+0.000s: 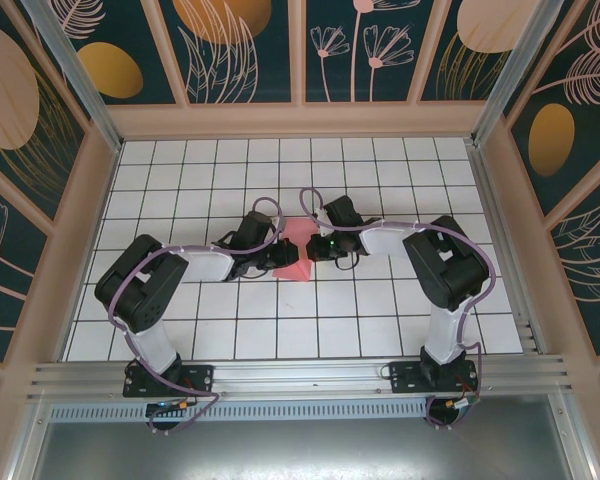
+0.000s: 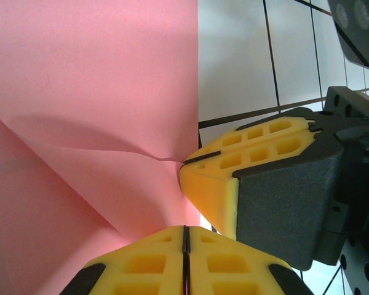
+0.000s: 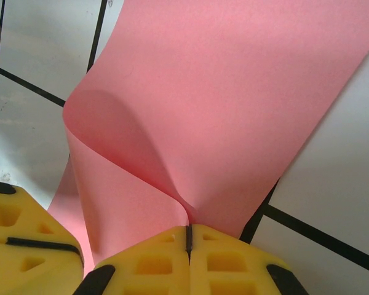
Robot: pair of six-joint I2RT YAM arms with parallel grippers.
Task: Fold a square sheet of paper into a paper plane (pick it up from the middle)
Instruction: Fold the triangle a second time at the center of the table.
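Both my arms, left arm (image 1: 165, 280) and right arm (image 1: 442, 270), are the same build: black rounded joint housings, white links, a lilac cable (image 1: 267, 203) looped along each, black base plates (image 1: 195, 378). Green LED (image 1: 332, 243) on the right wrist. Left gripper (image 2: 186, 258) and right gripper (image 3: 187, 258): yellow fingers (image 2: 147, 264) with rectangular pockets, black edge strips, grainy dark-grey body behind.

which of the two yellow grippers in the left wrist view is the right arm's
The right gripper is the one coming in sideways from the right, dark body behind it, pinching the pink paper. The left gripper sits along the bottom edge.
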